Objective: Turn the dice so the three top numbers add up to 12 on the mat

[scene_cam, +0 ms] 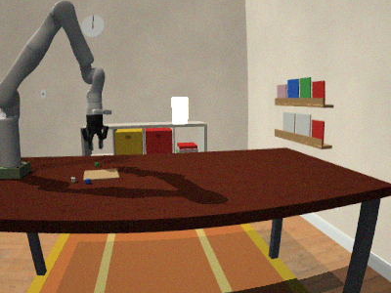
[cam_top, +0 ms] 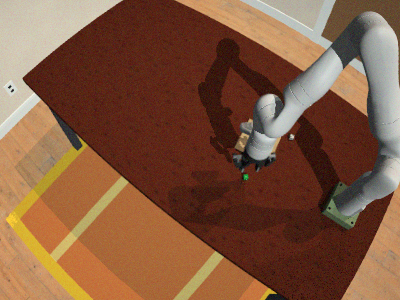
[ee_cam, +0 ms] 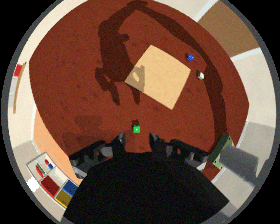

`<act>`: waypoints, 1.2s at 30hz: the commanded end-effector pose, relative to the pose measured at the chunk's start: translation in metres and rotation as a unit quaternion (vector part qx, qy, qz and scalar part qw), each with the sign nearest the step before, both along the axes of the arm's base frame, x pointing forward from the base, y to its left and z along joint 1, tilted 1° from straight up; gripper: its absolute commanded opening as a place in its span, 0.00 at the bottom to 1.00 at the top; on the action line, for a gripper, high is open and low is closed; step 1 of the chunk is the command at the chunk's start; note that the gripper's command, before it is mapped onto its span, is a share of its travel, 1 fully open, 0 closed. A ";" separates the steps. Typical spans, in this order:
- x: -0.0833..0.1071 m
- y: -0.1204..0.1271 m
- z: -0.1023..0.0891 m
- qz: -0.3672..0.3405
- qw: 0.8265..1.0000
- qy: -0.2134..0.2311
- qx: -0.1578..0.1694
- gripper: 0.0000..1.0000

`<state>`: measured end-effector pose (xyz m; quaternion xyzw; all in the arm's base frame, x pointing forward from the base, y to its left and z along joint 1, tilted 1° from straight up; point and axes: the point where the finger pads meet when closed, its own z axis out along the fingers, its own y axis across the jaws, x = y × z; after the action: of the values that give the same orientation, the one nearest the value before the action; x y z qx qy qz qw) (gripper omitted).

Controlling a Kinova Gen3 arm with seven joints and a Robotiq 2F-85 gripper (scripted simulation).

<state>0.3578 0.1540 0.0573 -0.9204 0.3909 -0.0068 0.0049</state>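
Observation:
The tan mat lies flat on the brown table; it also shows in the exterior view, and the arm hides most of it in the top view. A small green die lies on the table just off the mat. A white die and a blue die lie on the table off the mat's other side. My gripper hangs well above the green die, pointing down, fingers about half apart with nothing between them.
The arm's green base stands on the table near the mat. The table's near edge runs well away from the green die in the top view. A shelf with yellow and red bins stands behind the table.

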 end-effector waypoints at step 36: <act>0.001 0.000 -0.003 0.000 1.000 0.000 0.000 0.31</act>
<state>0.3585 0.1537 0.0557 -0.9203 0.3912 -0.0076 0.0049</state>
